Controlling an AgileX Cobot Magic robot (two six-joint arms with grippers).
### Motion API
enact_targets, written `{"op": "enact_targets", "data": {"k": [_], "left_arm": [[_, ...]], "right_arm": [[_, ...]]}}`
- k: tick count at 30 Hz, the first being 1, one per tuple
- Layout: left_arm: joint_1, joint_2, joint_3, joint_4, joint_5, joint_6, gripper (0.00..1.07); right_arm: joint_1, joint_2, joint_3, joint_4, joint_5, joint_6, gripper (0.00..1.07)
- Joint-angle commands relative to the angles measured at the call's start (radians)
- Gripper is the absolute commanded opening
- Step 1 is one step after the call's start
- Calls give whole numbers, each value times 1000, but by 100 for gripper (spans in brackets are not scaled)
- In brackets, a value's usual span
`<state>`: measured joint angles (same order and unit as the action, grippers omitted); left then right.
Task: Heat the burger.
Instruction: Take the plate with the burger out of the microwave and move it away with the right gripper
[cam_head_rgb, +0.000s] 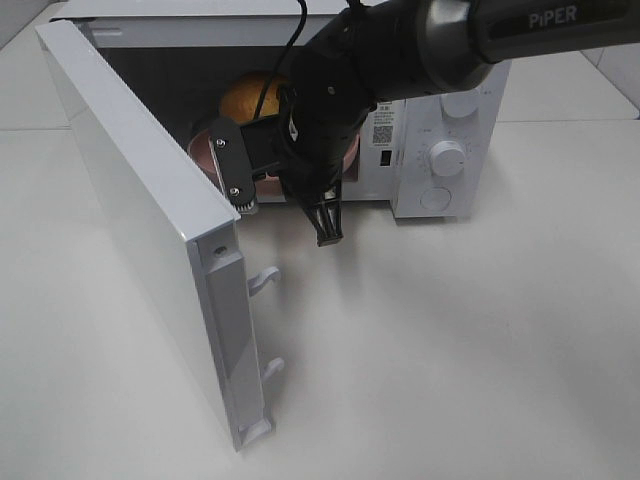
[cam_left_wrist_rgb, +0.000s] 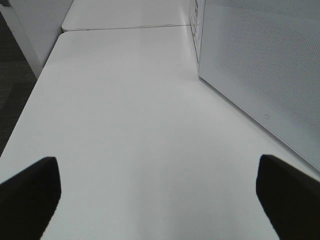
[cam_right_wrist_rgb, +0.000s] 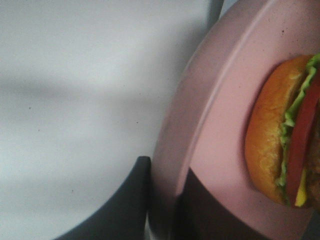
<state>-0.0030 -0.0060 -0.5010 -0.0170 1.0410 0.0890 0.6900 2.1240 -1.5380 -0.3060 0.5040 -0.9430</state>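
Observation:
The burger (cam_head_rgb: 250, 95) sits on a pink plate (cam_head_rgb: 207, 150) at the open mouth of the white microwave (cam_head_rgb: 440, 150). In the right wrist view the burger (cam_right_wrist_rgb: 280, 130) shows its golden bun, green and red layers on the plate (cam_right_wrist_rgb: 220, 100). My right gripper (cam_head_rgb: 282, 186) reaches in from the upper right. Its dark fingers stand close on either side of the plate's rim (cam_right_wrist_rgb: 165, 210). My left gripper (cam_left_wrist_rgb: 157, 200) is open and empty over bare table and does not show in the high view.
The microwave door (cam_head_rgb: 150, 220) swings far out to the left, with two latch hooks (cam_head_rgb: 265, 280) on its edge. The control knobs (cam_head_rgb: 447, 157) are on the right of the oven. A white dotted microwave panel (cam_left_wrist_rgb: 260, 65) stands beside my left gripper. White table (cam_head_rgb: 450, 350) lies in front.

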Motion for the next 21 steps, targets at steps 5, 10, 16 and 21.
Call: {"op": "enact_targets", "data": {"k": [5, 10, 16, 21], "left_arm": [[2, -19, 3, 2, -5, -2, 101], [2, -19, 3, 2, -5, -2, 101], [2, -19, 3, 2, -5, -2, 101], [2, -19, 3, 2, -5, -2, 101]], "right_arm": [[-15, -98, 76, -18, -67, 4, 0], [-15, -144, 131, -20, -99, 4, 0], [-15, -195, 203, -37, -122, 4, 0], [-15, -235, 276, -37, -169, 4, 0]]}}
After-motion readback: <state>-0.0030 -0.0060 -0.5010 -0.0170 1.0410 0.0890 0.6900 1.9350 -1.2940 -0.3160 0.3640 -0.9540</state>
